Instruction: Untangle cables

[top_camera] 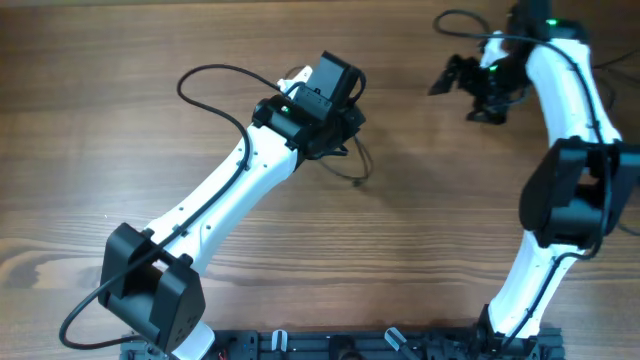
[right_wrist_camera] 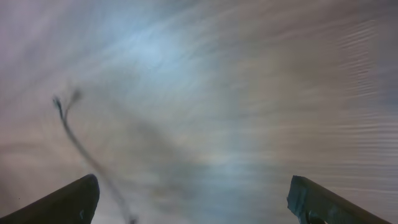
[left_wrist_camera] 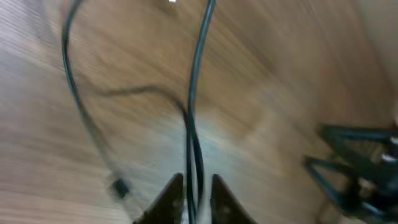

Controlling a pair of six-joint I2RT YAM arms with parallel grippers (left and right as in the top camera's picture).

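— Starting at the left gripper (left_wrist_camera: 196, 182): only a narrow gap, with two strands of the cables (left_wrist_camera: 191, 106) threaded through it. Pinched or slack?
— Cannot tell. From there, straight out toward 12 o'clock, with a loop peeling off to 10 and a small plug (left_wrist_camera: 118, 185) lying at 9 on the table (left_wrist_camera: 298, 74).
— And the right gripper (right_wrist_camera: 193, 202)?
— Spread wide, holding nothing. Just a thin cord (right_wrist_camera: 73, 134) trailing at 10 o'clock, blurred. From overhead, well away at 2 o'clock of the tangle.
— Handling?
— Probably light, limp and a bit slick. Likely to slide through a loose pinch and drag neighbours along. Best taken just behind a plug, or on one free strand outside the crossing, never across two at once.
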